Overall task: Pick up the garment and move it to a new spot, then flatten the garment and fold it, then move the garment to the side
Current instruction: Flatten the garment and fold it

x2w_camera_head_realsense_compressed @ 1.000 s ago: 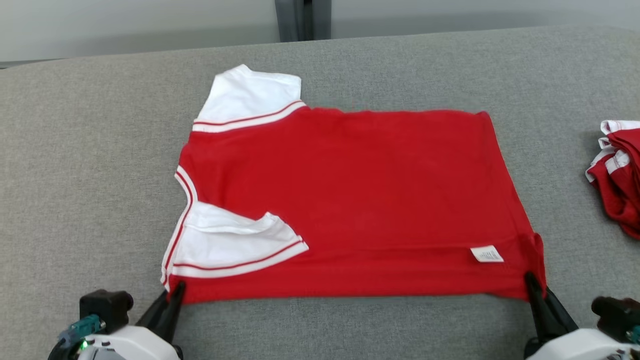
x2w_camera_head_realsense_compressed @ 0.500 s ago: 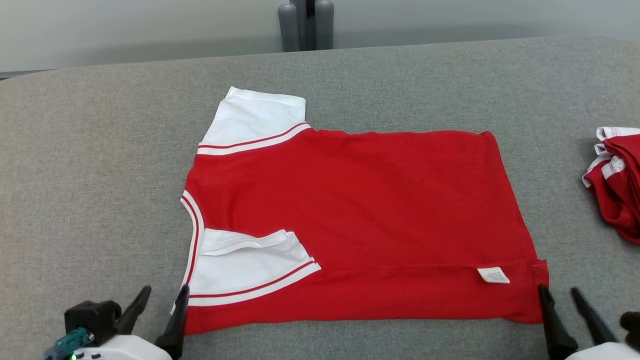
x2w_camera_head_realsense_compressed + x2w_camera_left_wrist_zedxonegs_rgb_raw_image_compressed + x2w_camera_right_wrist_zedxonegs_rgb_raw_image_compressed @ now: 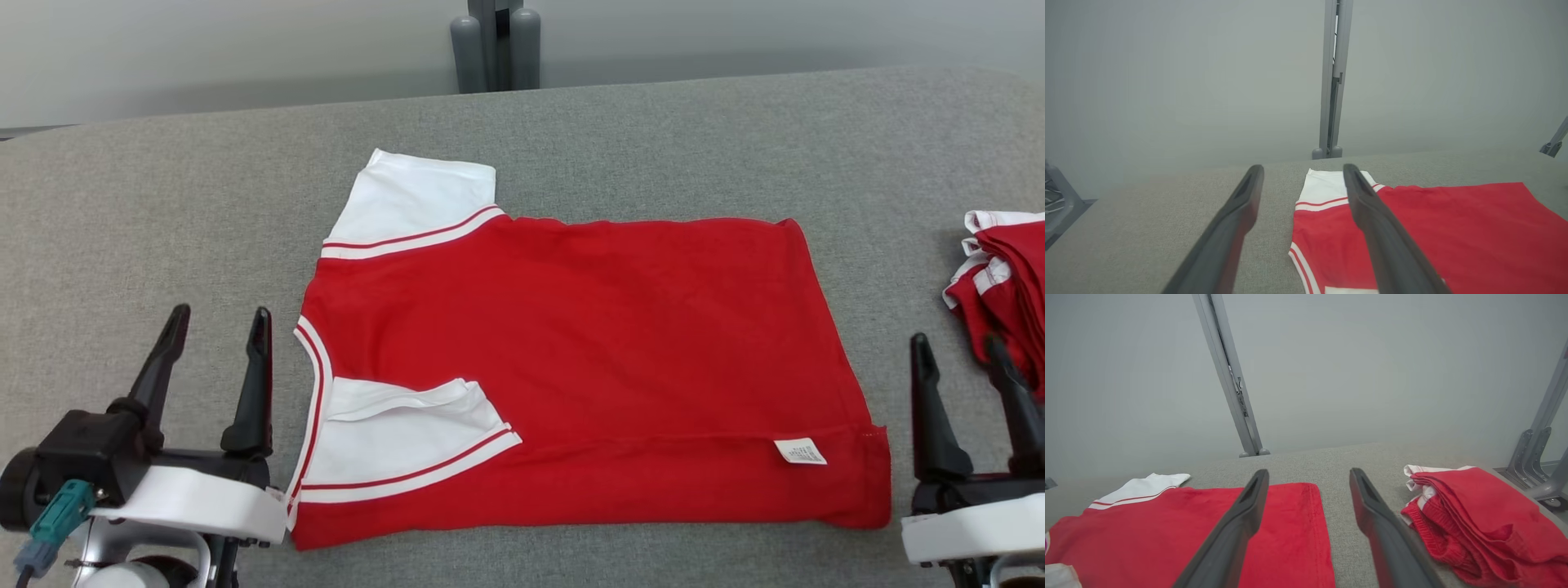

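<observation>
The left gripper (image 3: 220, 314), two long dark fingers on a white wrist, has its fingers spread wide with nothing between them. It sits just beside the neckline end of the garment (image 3: 571, 343), a red short-sleeved knit shirt with white sleeves and red-and-white trim. The right gripper (image 3: 955, 339) is also spread and empty. It sits just past the hem end, between the garment and a crumpled pile of red and white clothing (image 3: 1004, 286).

The garment lies flat in the middle of a grey fabric-covered surface (image 3: 163, 204), with its neck toward the robot's left and its hem toward the right. The far white sleeve (image 3: 416, 196) sticks out beyond the back edge. The near white sleeve (image 3: 400, 433) is folded in over the red body. A small white label (image 3: 800, 451) shows near the front hem corner.

The cloth looks light, soft and limp, so it will probably sag and crease if lifted by a single point. The best holds appear to be the two corners of one long edge, each pinched by a gripper, so that the fold travels evenly.

The crumpled pile lies close to the right gripper, and the gripper's outer finger could snag it. Grey metal posts (image 3: 494, 49) stand behind the surface, well apart from the work.
</observation>
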You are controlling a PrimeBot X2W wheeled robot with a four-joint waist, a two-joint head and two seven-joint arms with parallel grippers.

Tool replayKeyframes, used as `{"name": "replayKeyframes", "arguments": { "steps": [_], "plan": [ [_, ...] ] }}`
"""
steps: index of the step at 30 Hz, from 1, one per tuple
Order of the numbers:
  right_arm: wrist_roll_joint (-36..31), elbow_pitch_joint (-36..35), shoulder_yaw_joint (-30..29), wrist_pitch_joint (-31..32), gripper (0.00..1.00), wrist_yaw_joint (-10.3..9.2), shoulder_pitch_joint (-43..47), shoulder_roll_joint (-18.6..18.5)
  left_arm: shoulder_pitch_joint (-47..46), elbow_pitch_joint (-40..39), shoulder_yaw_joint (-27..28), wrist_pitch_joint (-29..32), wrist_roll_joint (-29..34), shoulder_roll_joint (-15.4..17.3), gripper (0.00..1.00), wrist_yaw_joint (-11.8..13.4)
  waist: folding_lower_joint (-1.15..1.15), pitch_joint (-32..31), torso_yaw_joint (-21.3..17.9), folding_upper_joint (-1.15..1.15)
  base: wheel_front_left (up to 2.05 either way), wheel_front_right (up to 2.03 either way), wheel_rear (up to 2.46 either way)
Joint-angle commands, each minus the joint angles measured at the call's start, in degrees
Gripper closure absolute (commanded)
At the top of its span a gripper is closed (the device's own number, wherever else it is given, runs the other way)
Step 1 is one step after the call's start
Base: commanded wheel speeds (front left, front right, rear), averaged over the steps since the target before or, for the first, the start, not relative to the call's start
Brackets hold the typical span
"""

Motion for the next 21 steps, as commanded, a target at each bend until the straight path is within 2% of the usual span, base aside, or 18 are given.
{"name": "replayKeyframes", "arguments": {
  "steps": [1,8,17,21],
  "plan": [
    [-0.23,-1.11,0.67,0.01,0.0,0.01,-0.58,-0.28,-1.33,-0.13,-0.11,-0.54,0.85,0.24,0.0,0.44,0.0,-0.1,0.06,0.0,0.0,0.0,0.0],
    [-0.1,-3.51,2.96,0.32,0.0,0.01,-0.01,-0.33,-2.17,0.64,-1.02,-0.46,2.17,-0.23,0.0,1.55,0.0,-0.51,-0.22,0.0,0.0,0.0,0.0],
    [0.1,-3.56,2.86,0.22,0.0,0.01,0.08,-0.33,-2.34,0.72,-1.7,-0.06,2.25,-0.25,0.0,1.71,0.0,-0.46,-0.18,0.0,0.0,0.0,0.0],
    [0.55,-3.44,3.26,0.1,0.0,0.01,-1.08,-0.32,-6.22,1.32,-3.3,1.39,1.96,0.13,0.0,-0.55,0.0,0.8,-0.6,0.0,0.0,0.0,0.0]
  ]
}}
